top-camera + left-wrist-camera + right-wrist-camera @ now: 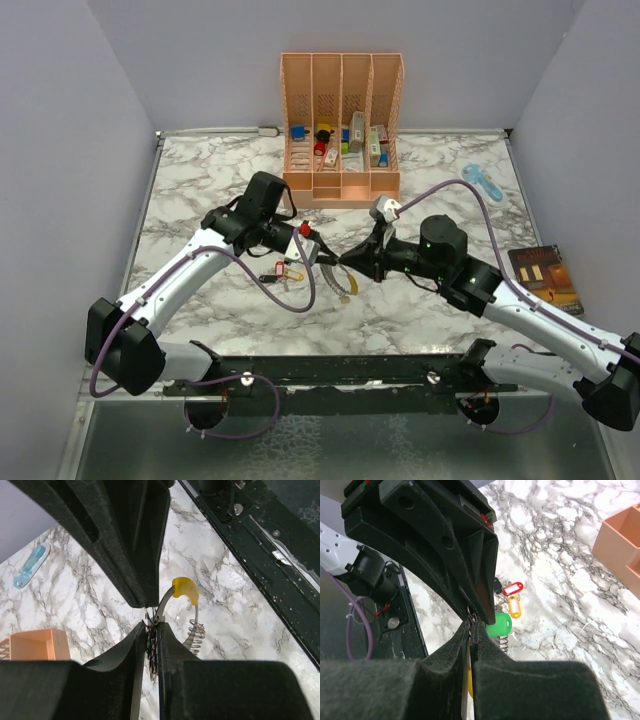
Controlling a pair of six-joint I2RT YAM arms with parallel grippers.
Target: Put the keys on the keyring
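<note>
Keys (286,271) with red and yellow tags lie loose on the marble table (200,190), at about seven o'clock from the left gripper (322,252). The left arm reaches from the near left corner toward two o'clock, with its wrist turned to the right. Its jaws are pinched almost shut on the keyring (184,591), whose silvery strip runs into the fingertips beside a yellow tag. The right gripper (346,262) sits at four o'clock from the left one, nearly tip to tip. It is clamped tight on the same keyring, and the yellow band hangs below it. The right arm stretches toward ten o'clock. A green tag (499,625) shows just past its fingers. Farther right lies a book (545,277), its cover print too small to read.
</note>
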